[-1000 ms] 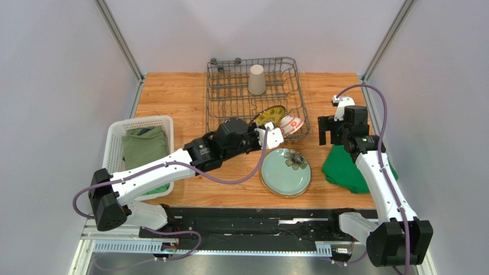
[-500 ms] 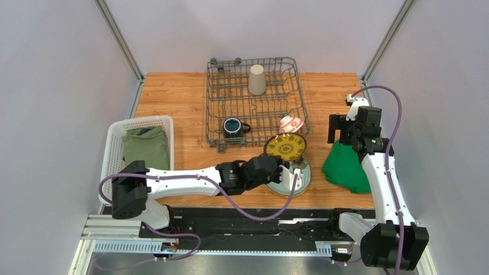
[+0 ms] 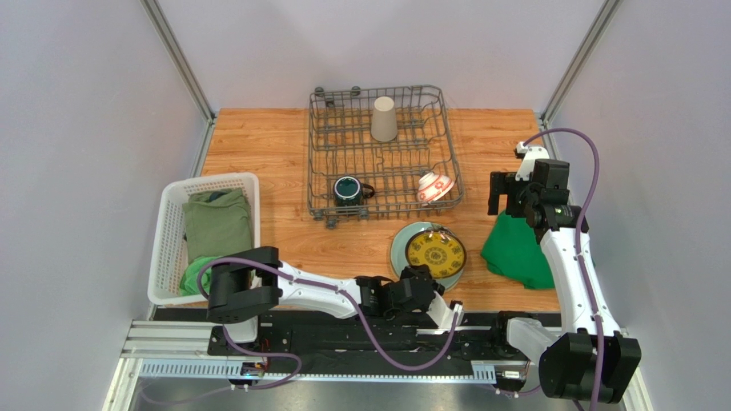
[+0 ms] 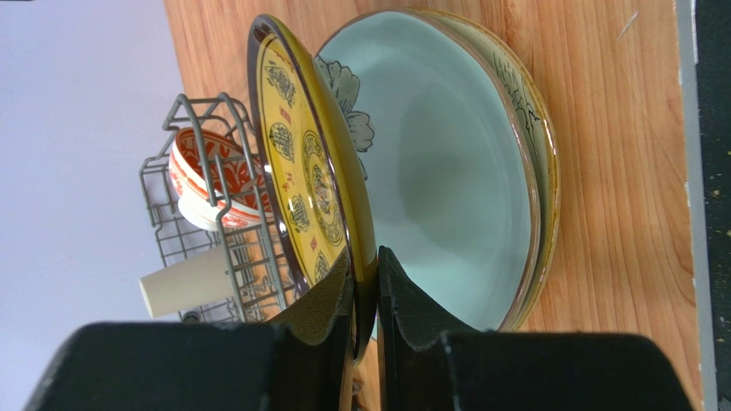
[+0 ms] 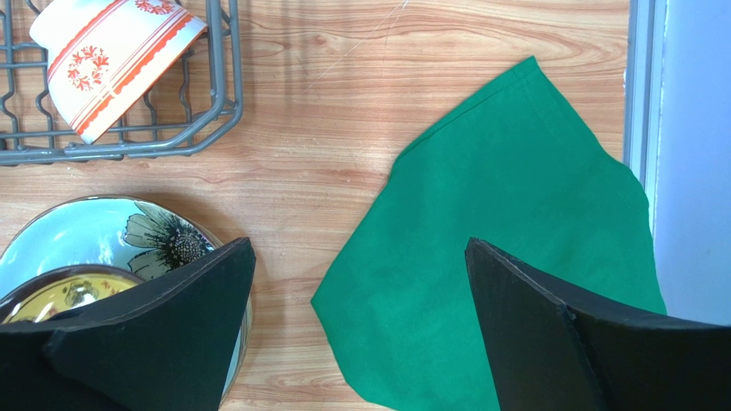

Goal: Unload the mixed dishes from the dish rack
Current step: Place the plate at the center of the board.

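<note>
This is looking like a robotics lab cell: pale panels (image 3: 86, 171) are boxing in the wooden desk (image 3: 257, 145), aluminium posts (image 3: 178, 58) rising at the upper corners, arms (image 3: 575, 274) sitting bolted to a bottom rail (image 3: 189, 368).

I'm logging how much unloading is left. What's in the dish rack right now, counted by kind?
Beige tumbler: 1
Dark teal mug: 1
Red-and-white bowl: 1
Total in the dish rack: 3
</note>
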`<state>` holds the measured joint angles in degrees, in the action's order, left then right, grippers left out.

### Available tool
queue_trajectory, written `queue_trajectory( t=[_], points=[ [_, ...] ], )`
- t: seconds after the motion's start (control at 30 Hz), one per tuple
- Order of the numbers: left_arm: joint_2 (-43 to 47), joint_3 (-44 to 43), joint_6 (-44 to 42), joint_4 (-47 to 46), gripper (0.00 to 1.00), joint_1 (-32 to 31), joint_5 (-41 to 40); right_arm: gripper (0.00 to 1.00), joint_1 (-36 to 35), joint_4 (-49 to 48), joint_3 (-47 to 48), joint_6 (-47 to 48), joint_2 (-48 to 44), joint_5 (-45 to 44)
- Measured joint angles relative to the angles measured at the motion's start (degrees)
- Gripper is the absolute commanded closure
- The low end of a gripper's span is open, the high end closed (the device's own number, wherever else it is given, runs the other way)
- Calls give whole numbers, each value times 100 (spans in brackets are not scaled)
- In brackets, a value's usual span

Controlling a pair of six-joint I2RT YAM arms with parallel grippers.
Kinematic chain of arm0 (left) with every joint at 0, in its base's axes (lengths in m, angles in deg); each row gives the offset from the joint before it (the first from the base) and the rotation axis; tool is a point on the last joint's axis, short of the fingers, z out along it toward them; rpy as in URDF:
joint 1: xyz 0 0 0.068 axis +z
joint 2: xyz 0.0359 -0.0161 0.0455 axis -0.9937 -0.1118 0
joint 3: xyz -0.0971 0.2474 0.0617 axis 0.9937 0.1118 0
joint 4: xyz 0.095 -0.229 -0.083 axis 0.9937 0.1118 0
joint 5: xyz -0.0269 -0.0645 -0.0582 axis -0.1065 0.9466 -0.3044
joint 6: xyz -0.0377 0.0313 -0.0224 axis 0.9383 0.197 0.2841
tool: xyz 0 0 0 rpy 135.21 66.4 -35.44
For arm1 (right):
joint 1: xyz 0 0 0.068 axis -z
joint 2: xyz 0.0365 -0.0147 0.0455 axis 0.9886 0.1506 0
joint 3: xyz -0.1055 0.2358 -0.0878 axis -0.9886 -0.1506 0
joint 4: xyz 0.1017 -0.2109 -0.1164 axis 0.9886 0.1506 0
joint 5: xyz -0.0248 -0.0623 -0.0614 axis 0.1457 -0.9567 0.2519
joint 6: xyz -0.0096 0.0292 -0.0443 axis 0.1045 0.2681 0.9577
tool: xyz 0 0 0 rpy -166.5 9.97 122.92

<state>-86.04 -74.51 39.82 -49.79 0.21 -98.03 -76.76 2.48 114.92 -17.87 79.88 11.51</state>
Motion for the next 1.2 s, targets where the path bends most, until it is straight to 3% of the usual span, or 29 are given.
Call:
queue_trajectory(
  t=[0.37,0.6,1.2],
  points=[
    [-439,-13,-105,15,97,-2,-81,1,2,4,0,2,15,105],
    [-439,-181,-81,295,79,-2,-52,1,2,50,0,4,15,142],
    [-474,-365,35,903,62,-2,76,1,55,63,0,22,4,249]
  ],
)
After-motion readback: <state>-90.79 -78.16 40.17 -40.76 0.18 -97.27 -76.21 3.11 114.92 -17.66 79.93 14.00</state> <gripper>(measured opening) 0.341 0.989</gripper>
